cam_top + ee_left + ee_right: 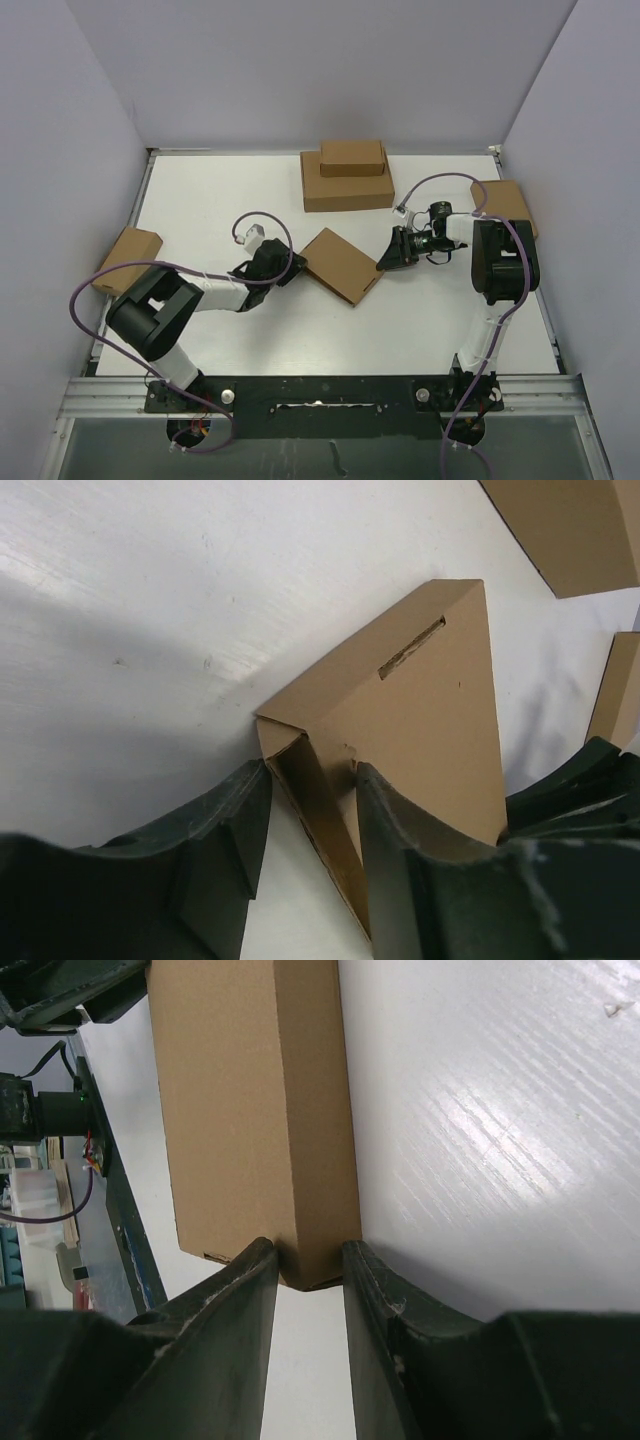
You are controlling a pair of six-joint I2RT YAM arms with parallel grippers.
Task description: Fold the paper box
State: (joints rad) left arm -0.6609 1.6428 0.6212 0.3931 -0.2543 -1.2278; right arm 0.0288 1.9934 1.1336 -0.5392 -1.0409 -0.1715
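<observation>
- Top view: the paper box [340, 265] lies near the middle of the table [230, 200], turned like a diamond so that its corners point at the table's edges. It already looks closed into a flat box. I judge the fold nearly done, with perhaps a side wall or tab left to press home.
- Top view: the left gripper [290, 266] meets the box's left corner and the right gripper [385, 257] its right corner. Taking opposite corners probably stops the box from sliding or spinning on the table when one side is pushed.
- Top view: the other cardboard is well apart from the work. A stack of two boxes [347, 185] sits at the far edge, a small box [128, 258] at the left edge, and another box [505, 205] at the right edge.
- Left wrist view: the fingers [230, 830] stand on either side of the box's near corner, where a side wall tucks in under the top panel. A slot [412, 648] shows farther along that panel. The wall lies between the jaws, but I cannot tell whether they press on it or only straddle it. The placement would suit squeezing that wall in against the corner.
- Right wrist view: the fingers [250, 1290] are clamped on the narrow end of the box, and the cardboard fills the gap and touches both. I read this grip as the anchor. Holding at the very edge leaves the top panel and the far corner free for the other arm.
</observation>
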